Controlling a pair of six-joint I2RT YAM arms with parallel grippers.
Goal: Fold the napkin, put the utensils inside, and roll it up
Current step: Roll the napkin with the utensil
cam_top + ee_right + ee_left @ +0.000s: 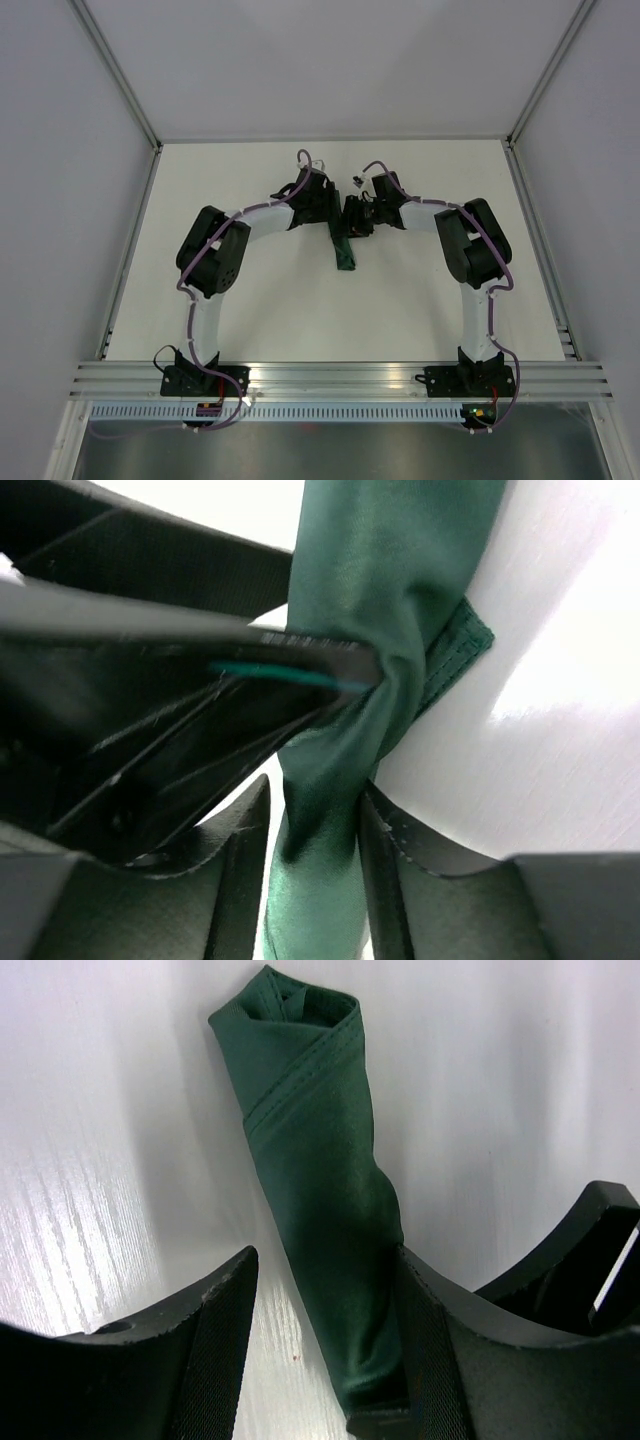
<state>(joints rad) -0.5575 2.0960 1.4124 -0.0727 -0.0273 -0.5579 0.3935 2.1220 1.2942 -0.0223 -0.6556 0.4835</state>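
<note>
The napkin is seen rolled into a narrow dark green bundle, laid on the white counter towards its far middle, with its far end taken between the two arms. The left claw is held apart astride the roll, one finger being pressed against the cloth while a strip of bare counter is left showing between the other finger and the roll. The right claw is opening on the napkin, the cloth still lying between its two fingers.
</note>
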